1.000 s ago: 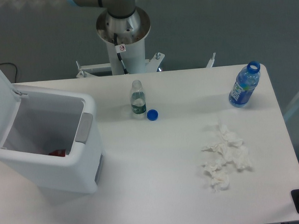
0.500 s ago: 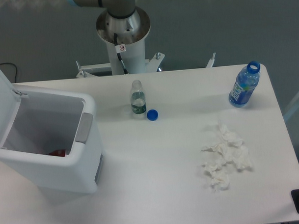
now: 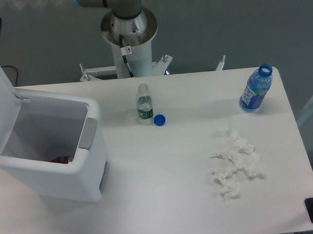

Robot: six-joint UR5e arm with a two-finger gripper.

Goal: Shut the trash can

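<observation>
Non-task items on white table.
Small clear bottle upright, blue cap just beside; blue bottle (uncapped); crumpled tissues.

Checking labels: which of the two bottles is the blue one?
The bottle at the table's far right corner, blue-tinted with a blue neck ring. The other bottle, mid-table, is clear beside a loose blue cap.

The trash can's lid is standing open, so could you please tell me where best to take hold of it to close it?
Grip the lid at its free top edge, coming from above left: it stands nearly upright, hinged at the trash can's left rim, so that edge swings furthest.
</observation>
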